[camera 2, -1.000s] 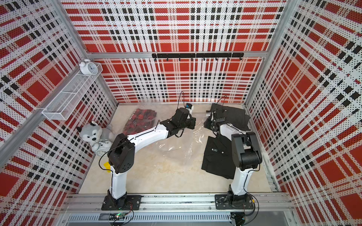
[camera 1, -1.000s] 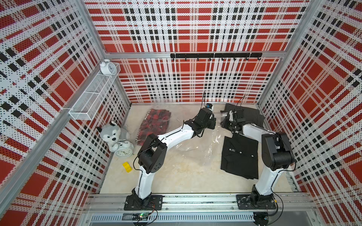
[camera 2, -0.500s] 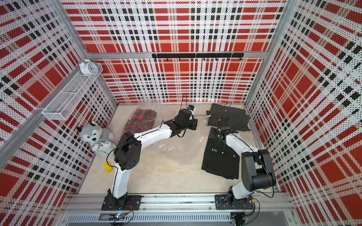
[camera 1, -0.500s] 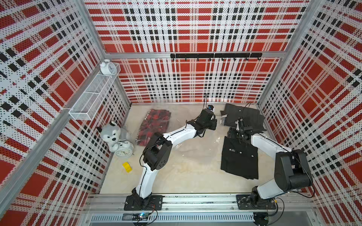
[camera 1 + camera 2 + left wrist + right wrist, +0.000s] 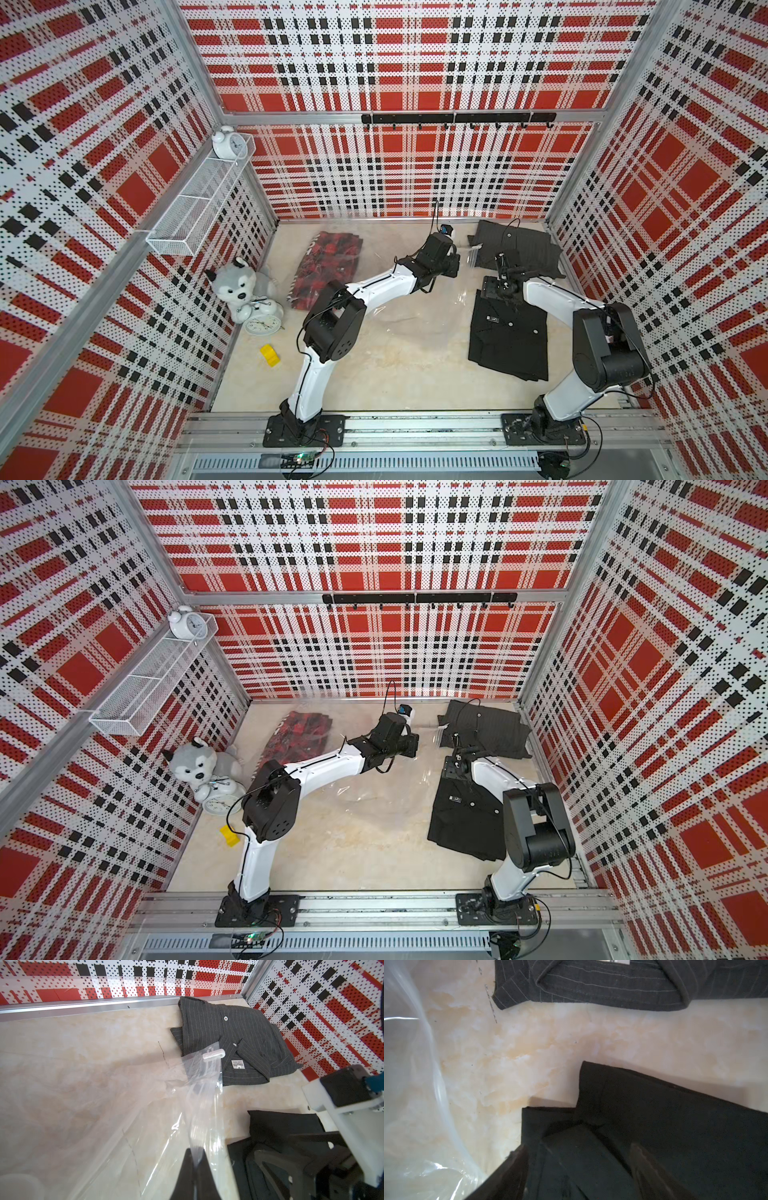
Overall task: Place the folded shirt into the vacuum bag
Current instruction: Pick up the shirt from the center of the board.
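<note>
Tightly, left claw [image 5: 196,1156] pinching bag [image 5: 203,1101], right claw [image 5: 577,1147] wide

Far to the left of the left gripper [image 5: 455,264]: grey husky plush [image 5: 237,284] just beside a white alarm clock [image 5: 262,324]; yellow block [image 5: 270,356] near them; second clock [image 5: 227,143] up on wire shelf [image 5: 199,203].

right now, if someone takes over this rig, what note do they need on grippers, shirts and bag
Left gripper: shut on an edge of the large clear crinkly plastic vacuum bag, holding it up off the table.
Right gripper: open, astride the collar end of the folded plain black shirt, no grip yet.
Black shirt lies outside the bag, beside it; the folded dark pinstriped shirt too.
Done: bag edge held. Left: grasp black shirt, slide it in.
</note>
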Available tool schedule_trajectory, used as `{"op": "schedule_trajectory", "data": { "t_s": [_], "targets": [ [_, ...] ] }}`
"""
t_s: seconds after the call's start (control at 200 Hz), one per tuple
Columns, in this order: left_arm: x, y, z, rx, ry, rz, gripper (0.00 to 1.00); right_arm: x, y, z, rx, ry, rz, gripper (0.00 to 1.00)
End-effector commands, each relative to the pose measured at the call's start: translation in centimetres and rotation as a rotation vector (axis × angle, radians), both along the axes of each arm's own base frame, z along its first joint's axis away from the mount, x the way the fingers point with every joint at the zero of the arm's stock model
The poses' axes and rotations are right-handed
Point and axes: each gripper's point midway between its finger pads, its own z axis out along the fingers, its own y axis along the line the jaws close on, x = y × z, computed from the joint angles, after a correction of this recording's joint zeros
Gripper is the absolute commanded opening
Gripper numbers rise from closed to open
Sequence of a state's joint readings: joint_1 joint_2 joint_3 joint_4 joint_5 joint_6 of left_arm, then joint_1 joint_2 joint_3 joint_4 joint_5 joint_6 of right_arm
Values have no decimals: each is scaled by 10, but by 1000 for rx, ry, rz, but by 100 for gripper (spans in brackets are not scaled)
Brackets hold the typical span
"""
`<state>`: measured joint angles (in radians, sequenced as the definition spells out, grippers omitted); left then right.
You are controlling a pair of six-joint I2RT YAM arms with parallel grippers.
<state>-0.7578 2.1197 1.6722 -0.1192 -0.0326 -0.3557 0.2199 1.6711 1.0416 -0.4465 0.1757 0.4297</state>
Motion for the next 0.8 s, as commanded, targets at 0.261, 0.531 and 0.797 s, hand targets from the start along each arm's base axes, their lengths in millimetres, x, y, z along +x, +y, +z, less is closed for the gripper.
{"op": "schedule_trajectory", "data": {
  "t_s": [0.261, 0.531, 0.797],
  "targets": [
    [1, 8, 4, -17, -2, 4, 0, 0, 15, -28, -88, 88, 59, 82],
    [-2, -2, 0, -21, 5, -16, 0, 7, 20, -40, -79, 107, 78, 83],
    [-4, -4, -3, -19, 10, -22, 0, -3, 17, -58, -91, 157, 79, 83]
  ]
}}
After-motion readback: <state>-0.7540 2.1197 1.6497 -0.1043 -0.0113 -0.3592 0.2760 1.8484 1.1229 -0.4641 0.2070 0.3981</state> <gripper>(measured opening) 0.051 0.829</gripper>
